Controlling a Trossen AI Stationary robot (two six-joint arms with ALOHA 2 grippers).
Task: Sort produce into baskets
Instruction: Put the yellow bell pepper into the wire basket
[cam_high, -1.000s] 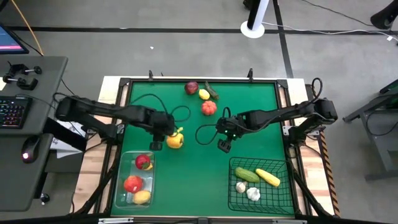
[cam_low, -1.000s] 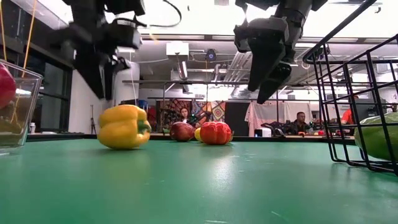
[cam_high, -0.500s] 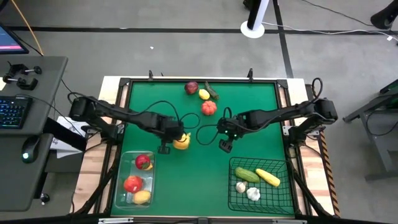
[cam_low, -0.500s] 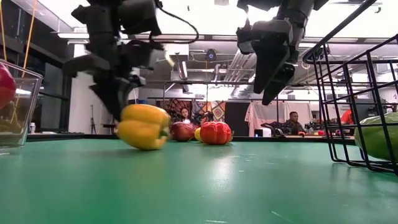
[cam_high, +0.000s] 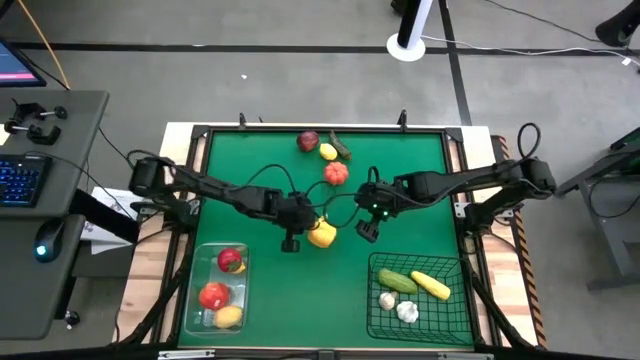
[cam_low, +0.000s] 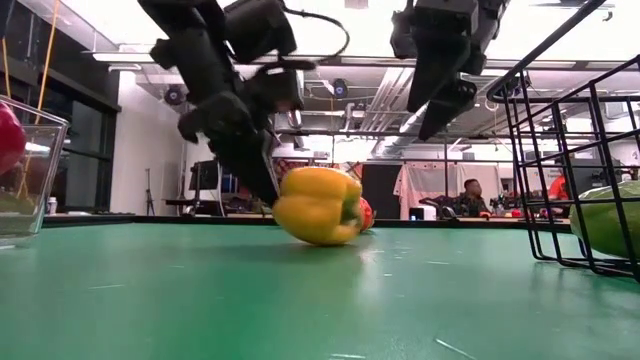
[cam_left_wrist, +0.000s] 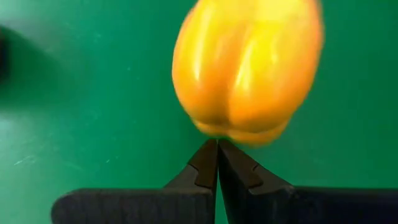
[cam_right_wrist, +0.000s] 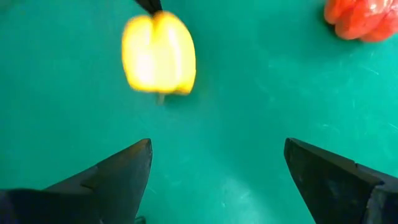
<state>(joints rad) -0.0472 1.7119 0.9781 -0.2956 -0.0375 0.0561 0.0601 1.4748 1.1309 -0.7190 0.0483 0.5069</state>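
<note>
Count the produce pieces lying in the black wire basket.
4, all in the wire basket at the table's near right corner: a cucumber, a long yellow piece, and two white garlic bulbs. Nothing seems hidden.

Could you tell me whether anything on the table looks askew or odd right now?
The yellow bell pepper lies tipped on the mat mid-table, with the shut left gripper pressed against it rather than around it.

Robotics lab: desk w/ keyboard (cam_high: 22, 178), people seated (cam_low: 470, 198) behind.
</note>
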